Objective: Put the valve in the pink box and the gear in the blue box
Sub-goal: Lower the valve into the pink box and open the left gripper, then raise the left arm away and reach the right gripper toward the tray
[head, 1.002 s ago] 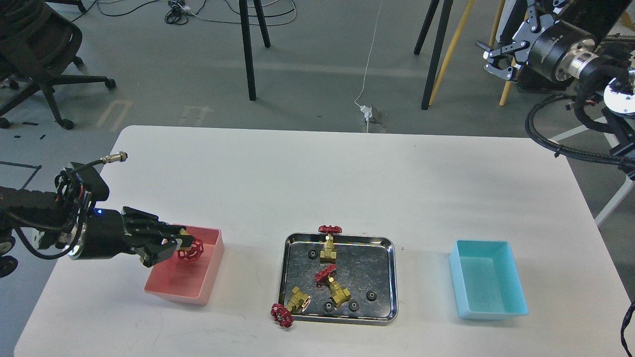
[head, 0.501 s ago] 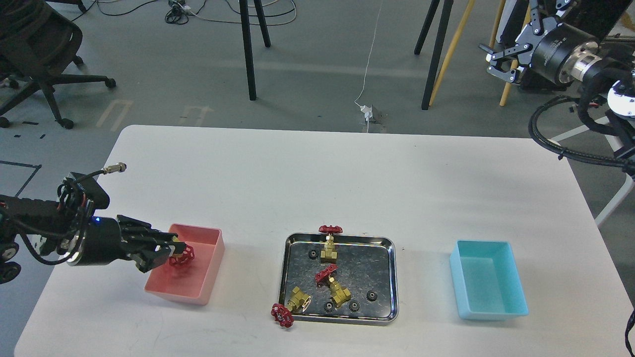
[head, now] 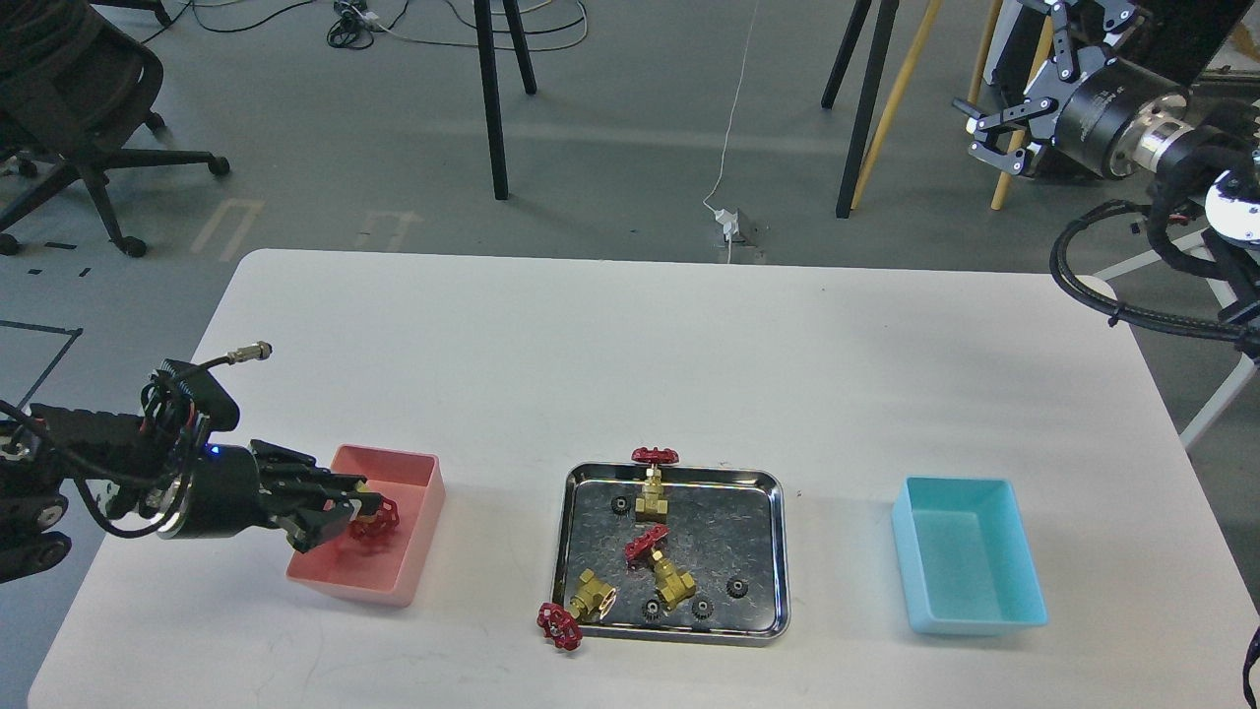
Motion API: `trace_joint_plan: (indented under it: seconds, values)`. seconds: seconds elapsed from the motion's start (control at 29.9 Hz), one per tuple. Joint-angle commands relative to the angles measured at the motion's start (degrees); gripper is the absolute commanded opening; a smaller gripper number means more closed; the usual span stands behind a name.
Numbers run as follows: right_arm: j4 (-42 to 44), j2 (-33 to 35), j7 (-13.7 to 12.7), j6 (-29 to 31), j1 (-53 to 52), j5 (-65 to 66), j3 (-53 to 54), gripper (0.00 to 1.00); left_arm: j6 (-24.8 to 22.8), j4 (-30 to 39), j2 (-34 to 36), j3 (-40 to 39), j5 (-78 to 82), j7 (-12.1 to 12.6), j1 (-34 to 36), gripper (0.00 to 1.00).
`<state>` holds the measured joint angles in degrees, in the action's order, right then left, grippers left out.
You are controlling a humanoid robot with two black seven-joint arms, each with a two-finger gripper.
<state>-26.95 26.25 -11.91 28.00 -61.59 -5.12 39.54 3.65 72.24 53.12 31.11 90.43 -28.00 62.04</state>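
My left gripper [head: 346,510] is shut on a valve [head: 374,519] with a red handwheel and holds it over the middle of the pink box [head: 418,551], at about rim height. The blue box [head: 970,566] stands empty at the right of the table. Several small black gears lie in the steel tray [head: 778,551]. My right gripper [head: 996,133] is open and empty, raised off the table at the far right.
The steel tray in the middle holds two more valves [head: 652,487] [head: 661,566]. A third valve [head: 576,611] hangs over the tray's front left corner, its red wheel on the table. Chair and tripod legs stand on the floor beyond the table.
My left gripper has sunk lower toward the pink box with the valve. My right gripper has shifted slightly down and to the right.
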Motion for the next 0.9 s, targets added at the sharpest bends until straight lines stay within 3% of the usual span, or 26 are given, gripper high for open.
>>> trace_joint_plan:
  seconds: [0.0,0.33,0.57,0.67,0.87]
  values:
    - [-0.04,0.03,0.04,0.0,0.51,-0.06,0.02,0.99,-0.05,0.0,-0.12,0.0,0.09,0.0,0.01,0.33]
    - [-0.04,0.03,0.04,0.0,0.77,0.02,-0.16,0.99,-0.14,0.88,0.31,-0.7,0.01,0.0,0.45,0.5]
    - [-7.14,0.12,0.04,0.0,0.42,4.14,-5.58,0.99,-1.28,1.58,5.14,-11.14,-0.7,0.0,0.71,0.57]
    - [-12.06,0.12,0.13,0.0,-0.37,11.86,-12.01,0.99,-5.31,2.98,6.99,-17.64,-4.46,0.0,0.89,0.58]
    - [-25.5,0.12,0.04,0.0,-1.69,37.17,-18.61,0.99,-13.4,4.75,5.42,-32.41,-27.55,0.0,0.18,0.59]
